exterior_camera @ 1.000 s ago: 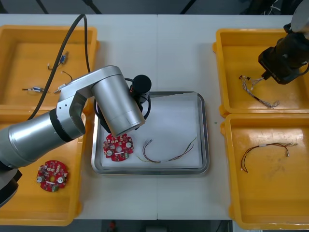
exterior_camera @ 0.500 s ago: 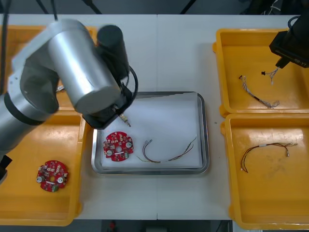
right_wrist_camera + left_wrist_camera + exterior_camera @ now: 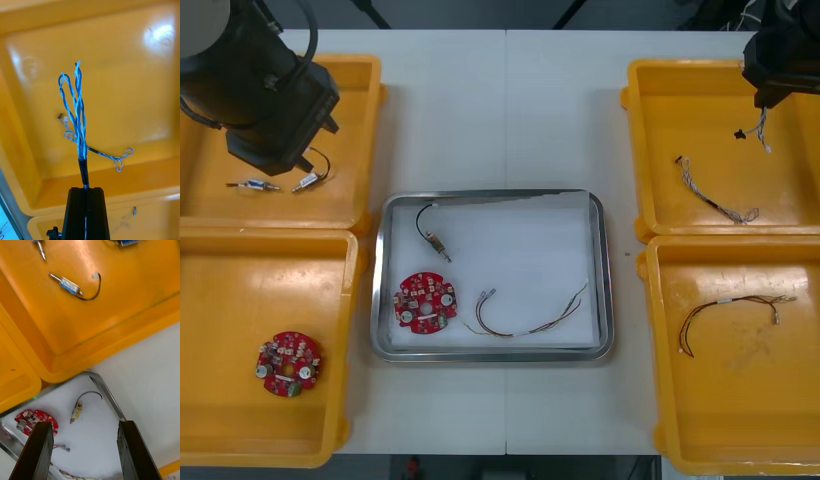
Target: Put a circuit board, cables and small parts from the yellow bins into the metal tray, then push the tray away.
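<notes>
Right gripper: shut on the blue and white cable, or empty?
Shut on it: the right gripper clamps the blue and white cable, which sticks out from between its fingers over the yellow bin.

Nothing legible showed. The round red circuit board inside the metal tray, and the second circuit board in the yellow bin just left of the tray, bore pale markings too small to read. The bins, the tray and the surface carried no readable label, brand, number or sign.
</notes>
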Controlling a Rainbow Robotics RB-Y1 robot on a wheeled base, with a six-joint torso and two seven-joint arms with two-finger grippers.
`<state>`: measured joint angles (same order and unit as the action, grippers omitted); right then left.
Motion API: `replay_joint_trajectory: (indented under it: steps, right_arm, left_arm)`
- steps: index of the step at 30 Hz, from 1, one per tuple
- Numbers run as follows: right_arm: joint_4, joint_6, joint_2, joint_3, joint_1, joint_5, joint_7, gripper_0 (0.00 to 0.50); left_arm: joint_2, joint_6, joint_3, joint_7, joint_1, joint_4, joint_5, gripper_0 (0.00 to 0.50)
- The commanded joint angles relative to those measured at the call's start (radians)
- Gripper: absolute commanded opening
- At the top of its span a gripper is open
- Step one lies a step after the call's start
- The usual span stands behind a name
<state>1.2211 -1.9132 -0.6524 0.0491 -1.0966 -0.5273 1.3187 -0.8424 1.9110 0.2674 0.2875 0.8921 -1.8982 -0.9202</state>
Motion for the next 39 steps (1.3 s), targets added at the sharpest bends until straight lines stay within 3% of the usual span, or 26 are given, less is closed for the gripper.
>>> replay_joint_trajectory:
  steps: [1,5,11,21,27,32,39]
  right_arm:
    - [0.152,-0.007,-0.016,-0.014,0.046,-0.053,0.090,0.000]
    - [0.261,-0.007,-0.004,-0.025,0.093,-0.092,0.142,0.000]
    - [0.425,-0.007,0.000,-0.163,0.130,-0.126,0.212,0.000]
    - [0.526,-0.007,0.033,-0.301,0.130,-0.280,0.240,0.000]
    - [0.564,0.052,0.036,-0.394,0.130,-0.370,0.278,0.000]
    - [0.610,0.091,0.037,-0.477,0.130,-0.384,0.310,0.000]
    - [0.620,0.154,0.053,-0.583,0.132,-0.382,0.487,0.000]
  left_arm:
    - [-0.083,0.009,-0.020,-0.024,0.042,0.068,0.004,0.500]
    - [-0.119,-0.021,-0.020,-0.119,0.042,0.157,0.017,0.500]
    - [-0.135,-0.112,-0.020,-0.263,0.042,0.331,0.087,0.500]
    - [-0.135,-0.294,0.033,-0.352,0.041,0.530,0.176,0.500]
    - [-0.135,-0.414,0.085,-0.360,0.041,0.622,0.184,0.500]
    - [-0.126,-0.484,0.096,-0.363,0.041,0.699,0.178,0.500]
    - [-0.095,-0.552,0.096,-0.375,0.041,0.788,0.156,0.500]
